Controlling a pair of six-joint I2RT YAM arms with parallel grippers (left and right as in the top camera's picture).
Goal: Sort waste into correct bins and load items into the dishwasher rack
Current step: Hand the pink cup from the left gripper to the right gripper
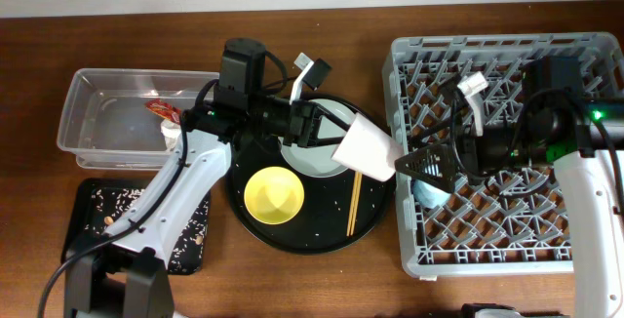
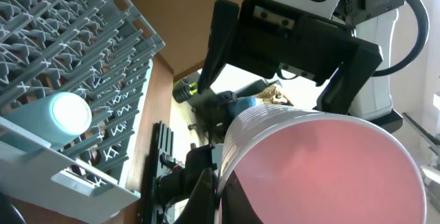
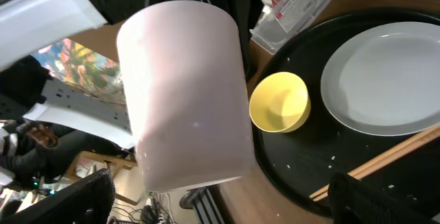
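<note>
My left gripper (image 1: 334, 135) is shut on the rim of the small pink cup (image 1: 367, 148) and holds it on its side in the air between the round black tray and the dishwasher rack (image 1: 585, 55). In the left wrist view the cup's pink inside (image 2: 323, 169) fills the lower right, with a finger (image 2: 218, 195) pinching its rim. My right gripper (image 1: 429, 166) is open just right of the cup's base. In the right wrist view the cup (image 3: 185, 93) hangs in front of the open jaws (image 3: 227, 207). The blue cup (image 1: 429, 191) lies in the rack and also shows in the left wrist view (image 2: 69, 113).
The yellow bowl (image 1: 273, 195), grey-green plate (image 1: 314, 152) and chopsticks (image 1: 354, 204) lie on the round black tray (image 1: 244, 235). The clear tub (image 1: 97, 99) holds the red wrapper (image 1: 161, 111) and white tissue (image 1: 172, 135). The small black tray (image 1: 93, 216) holds crumbs.
</note>
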